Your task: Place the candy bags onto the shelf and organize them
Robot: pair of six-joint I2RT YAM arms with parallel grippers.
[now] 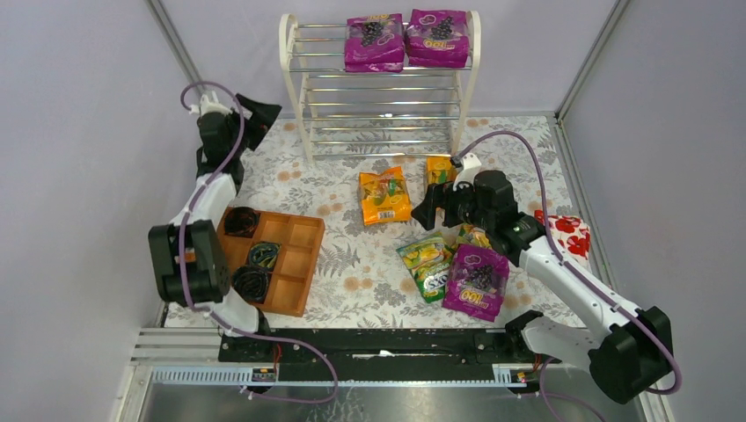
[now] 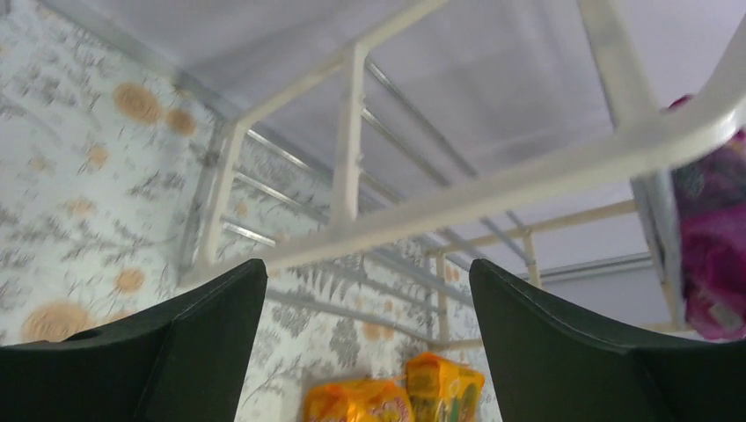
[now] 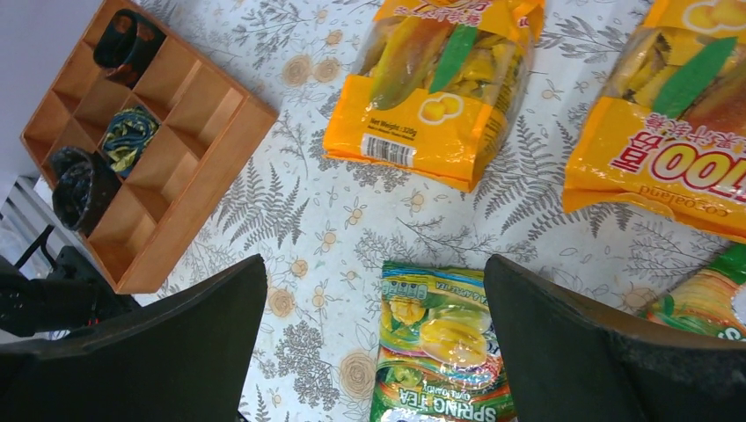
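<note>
Nearest the arm bases, a glossy purple grape-printed candy bag (image 1: 476, 281) and a green-yellow plastic candy bag (image 1: 425, 266) are laid flat on the floral tablecloth (image 1: 352, 264). A brown wooden compartment tray (image 1: 295, 255) is set well to their left. Just beyond them the right gripper (image 1: 428, 209) is held above the cloth, fingers spread wide and empty. Two orange candy bags (image 1: 384, 195) are seen farther on. The left gripper (image 1: 258, 116) is likewise spread wide and empty beside the white chrome-rod shelf (image 1: 296, 88), on whose top tier two more purple bags (image 1: 375, 41) are set side by side.

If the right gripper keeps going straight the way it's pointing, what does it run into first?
Most likely the left orange bag, lying flat on the tablecloth below the right gripper's open jaws. Depth is unclear, so it might touch the cloth at the bag's edge instead.
</note>
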